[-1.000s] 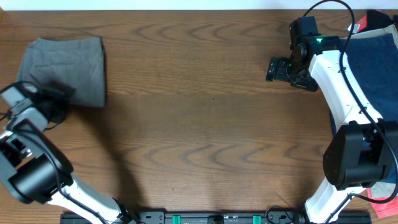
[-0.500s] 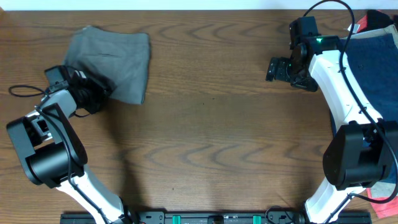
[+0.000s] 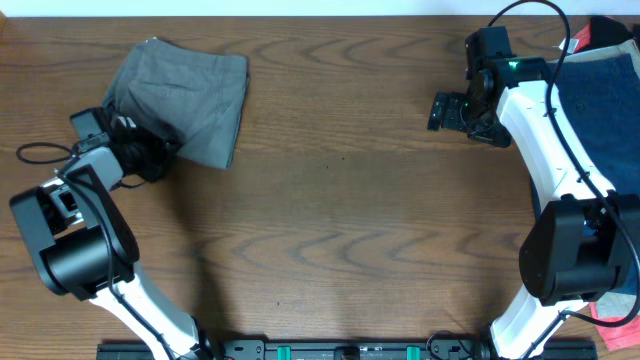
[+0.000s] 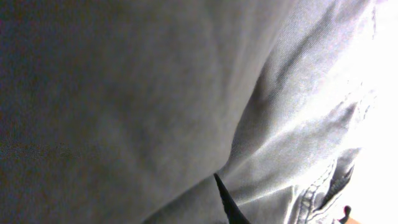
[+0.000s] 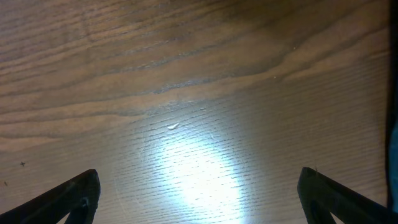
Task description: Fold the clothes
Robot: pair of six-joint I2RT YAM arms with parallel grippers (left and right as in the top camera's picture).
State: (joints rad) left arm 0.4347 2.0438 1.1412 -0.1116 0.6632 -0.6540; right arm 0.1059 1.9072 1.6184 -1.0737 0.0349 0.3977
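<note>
Since half a second ago the grey shorts (image 3: 190, 95) have slid a little to the right and towards the far edge, and the left gripper (image 3: 150, 158) has stayed almost in place. A second ago they lay further left, tight in the far-left corner. The right arm has not moved across the three overhead pictures.

We cannot read any writing. The left wrist view is filled with grey twill, with a blurred stitched seam at its lower right.

We count one grey pair of shorts, one pair of navy shorts (image 3: 605, 110) and two patches of orange-red cloth. One orange-red patch (image 3: 605, 32) shows at the far-right corner and the other (image 3: 618, 312) at the near-right edge; we cannot tell whether they belong to one garment. The grey shorts lie bunched at the far left of the tabletop (image 3: 330, 200). The navy pair lies flat along the right edge, partly under the right arm.

The left gripper sits at the near-left edge of the grey shorts, pinching the cloth that drapes over it. The right gripper (image 3: 440, 110) hangs over bare wood just left of the navy shorts with its fingers (image 5: 74, 196) spread wide.

The tabletop is dark brown wood with a strong wavy grain. Glare brightens it beneath the right wrist, and a pale strip runs beyond its far edge.
</note>
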